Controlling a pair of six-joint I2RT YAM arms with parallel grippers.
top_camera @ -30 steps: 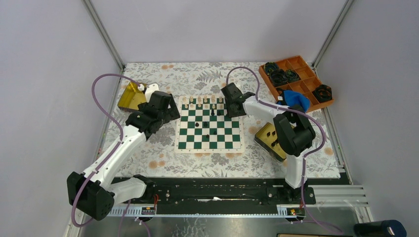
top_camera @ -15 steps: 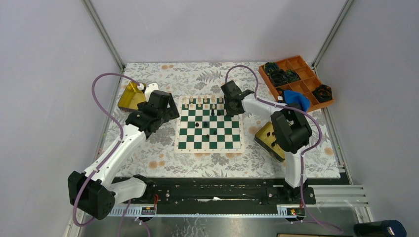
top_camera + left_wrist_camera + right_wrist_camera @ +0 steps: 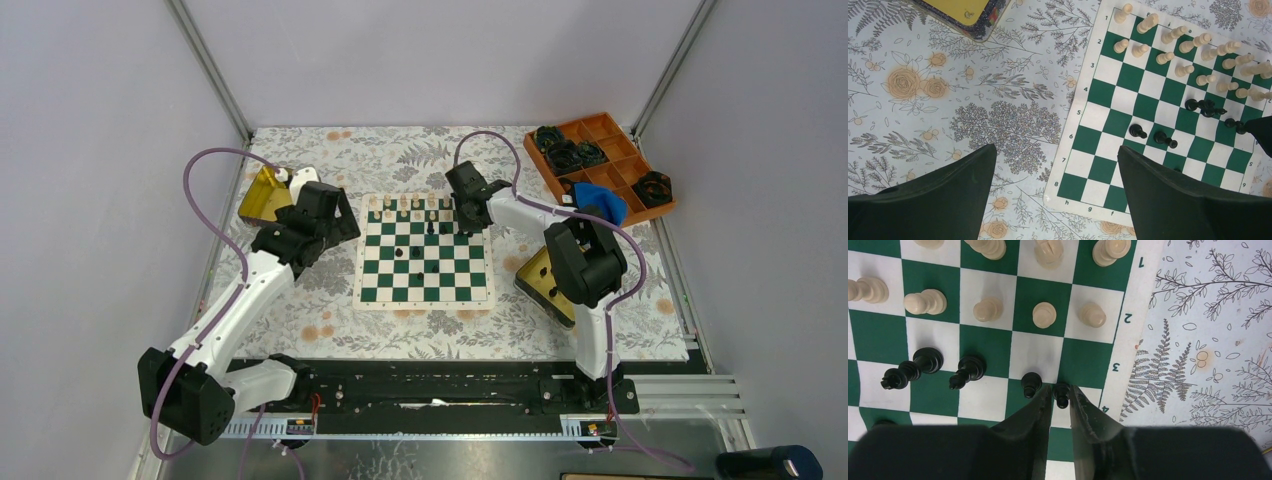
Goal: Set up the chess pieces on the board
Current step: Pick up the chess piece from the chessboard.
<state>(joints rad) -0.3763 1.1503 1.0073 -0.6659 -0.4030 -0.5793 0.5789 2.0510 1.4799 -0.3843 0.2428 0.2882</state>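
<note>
The right gripper (image 3: 1060,390) is low over the board (image 3: 1085,360), at its far right corner. Its two fingers (image 3: 1040,410) are close together with one black pawn (image 3: 1062,396) between the tips. I cannot tell if they squeeze it or only stand beside it. The pawn stands on the last column, by the white border.

Just left of it stands a second black pawn (image 3: 1031,384). Then comes one more black piece (image 3: 965,370). After that there is a dark clump (image 3: 910,369), which may be one piece or two. Past them, nine cream pieces (image 3: 1044,315) show in this view. Four are in the far row and five in the next row.

The left gripper (image 3: 1055,150) is spread wide and holds nothing. It hangs over the flowered tablecloth (image 3: 923,90) and the board's left edge. Four black pieces (image 3: 1137,131) stand near the middle of the board. The dark tip of the right gripper hides the board's right edge here.

There are two gold tins. One gold tin (image 3: 262,192) sits just past the left gripper. The other gold tin (image 3: 535,275) lies right of the board, half hidden by the right arm's elbow. In the far right corner is an orange tray (image 3: 612,130) with four black rings (image 3: 563,155) and a blue thing (image 3: 600,203).
</note>
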